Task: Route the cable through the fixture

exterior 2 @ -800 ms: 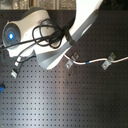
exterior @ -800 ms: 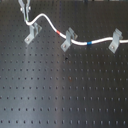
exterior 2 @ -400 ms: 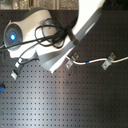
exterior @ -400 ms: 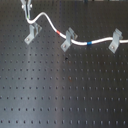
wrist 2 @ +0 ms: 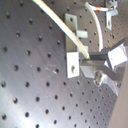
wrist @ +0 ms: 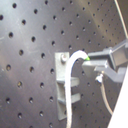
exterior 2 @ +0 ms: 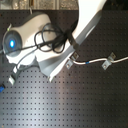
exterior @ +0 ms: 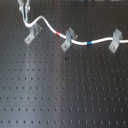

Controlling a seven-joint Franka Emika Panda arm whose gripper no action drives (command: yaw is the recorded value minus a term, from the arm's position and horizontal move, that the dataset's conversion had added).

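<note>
Item: cable [exterior: 80, 41], white cord with red and blue bands, on the perforated black surface [exterior: 65, 95].

Change: over the last second the held end has shifted sideways and risen a little; the claw [exterior: 23, 7] remains above the leftmost fixture [exterior: 31, 35] at the first exterior view's upper left. The cord is seemingly not yet seated in that clip.

Claw: pressed together, pinching the cable, as seen in both wrist views.

Position: cable already lies against the middle clip [exterior: 67, 40] and the far clip [exterior: 116, 40].

Orientation: long axis runs across the first exterior view, left to right; held end rises steeply from the leftmost clip.
</note>
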